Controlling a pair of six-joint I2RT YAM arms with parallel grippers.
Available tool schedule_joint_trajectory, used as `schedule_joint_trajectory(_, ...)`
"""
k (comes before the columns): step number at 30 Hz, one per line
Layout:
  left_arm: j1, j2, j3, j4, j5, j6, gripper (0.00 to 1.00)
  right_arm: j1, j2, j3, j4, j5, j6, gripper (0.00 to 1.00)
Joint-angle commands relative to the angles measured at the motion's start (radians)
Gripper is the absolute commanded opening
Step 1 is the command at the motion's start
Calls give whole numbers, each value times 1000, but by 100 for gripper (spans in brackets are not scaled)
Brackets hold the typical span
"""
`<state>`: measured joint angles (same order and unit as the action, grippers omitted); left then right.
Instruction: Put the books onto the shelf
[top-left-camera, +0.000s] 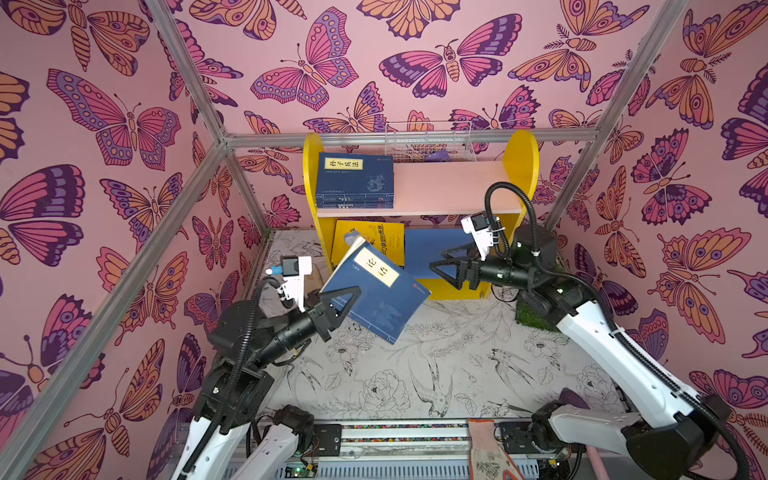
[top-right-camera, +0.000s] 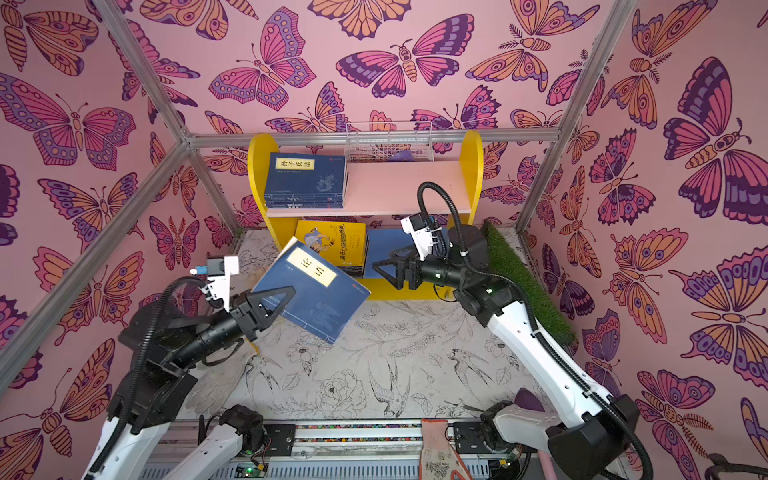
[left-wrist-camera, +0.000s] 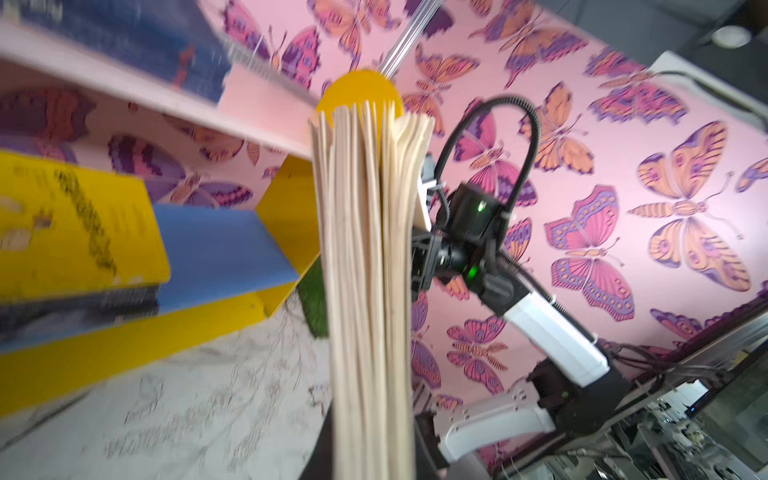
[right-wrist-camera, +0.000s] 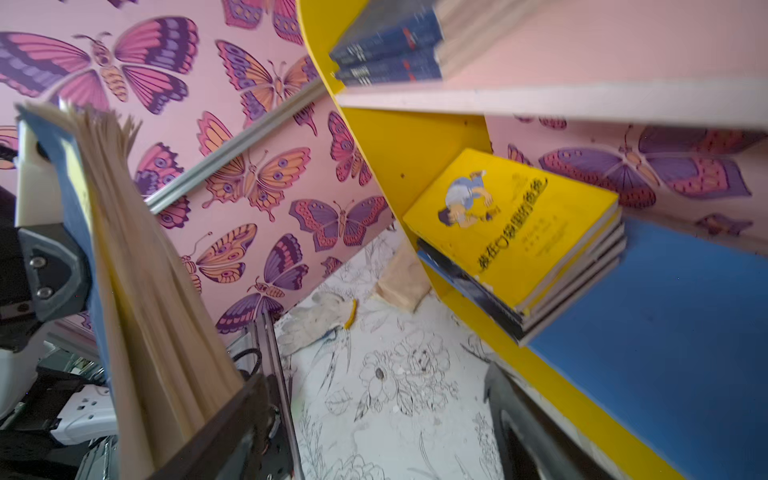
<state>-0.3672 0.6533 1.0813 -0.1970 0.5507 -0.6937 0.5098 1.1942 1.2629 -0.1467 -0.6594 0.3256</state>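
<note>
Shelf (top-left-camera: 519, 166) ahead of my right gripper (top-left-camera: 438, 258): navy books (top-left-camera: 353, 178) flat on its pink upper board (top-left-camera: 449, 183), yellow-topped stack (top-left-camera: 370, 241) on its blue lower board (top-left-camera: 432, 245).

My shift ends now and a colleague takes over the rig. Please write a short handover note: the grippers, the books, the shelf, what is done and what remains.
Left gripper: shut on the navy book, which hangs tilted in the air in front of the shelf.
Right gripper: open and empty, beside the blue lower board.
Done: the navy stack lies at the left end of the pink upper board. The yellow-topped stack lies at the left end of the lower board.
Left: shelve the held book. No other loose book is visible.
</note>
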Motion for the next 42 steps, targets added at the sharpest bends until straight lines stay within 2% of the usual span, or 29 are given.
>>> schedule_joint_trajectory(1,-3,87,78,332,-115,-61,0,41,-20,21,156,-83,67,83)
schedule_joint_trajectory(5,2,219,119,574,-148,-81,0,64,-15,-10,425,-85,276,82)
schedule_joint_trajectory(7,6,280,140,661,-148,-81,0,65,7,-7,513,-78,336,82)
schedule_joint_trajectory(8,7,304,149,705,-183,-200,0,67,24,1,560,-75,371,81)
schedule_joint_trajectory(10,7,348,155,777,-194,-290,0,73,70,27,670,-84,446,80)
schedule_joint_trajectory(15,7,386,169,832,-185,-315,0,102,173,132,728,-98,511,77)
schedule_joint_trajectory(18,7,371,168,822,-191,-302,0,105,222,178,758,-97,541,71)
schedule_joint_trajectory(20,7,357,169,796,-192,-284,0,105,243,205,779,-91,562,61)
schedule_joint_trajectory(26,6,324,160,700,-219,-204,0,108,302,262,936,-122,716,9)
schedule_joint_trajectory(28,8,326,154,682,-229,-189,0,115,316,282,970,-124,757,0)
schedule_joint_trajectory(31,8,335,139,684,-238,-171,0,136,341,335,955,-152,765,1)
schedule_joint_trajectory(35,8,348,120,716,-237,-170,0,181,353,383,853,-171,699,20)
schedule_joint_trajectory(38,8,352,115,735,-229,-174,0,206,356,392,819,-172,663,18)
schedule_joint_trajectory(40,8,350,112,731,-233,-171,0,209,358,392,825,-172,666,13)
schedule_joint_trajectory(42,8,344,108,726,-234,-161,0,209,355,392,810,-169,649,3)
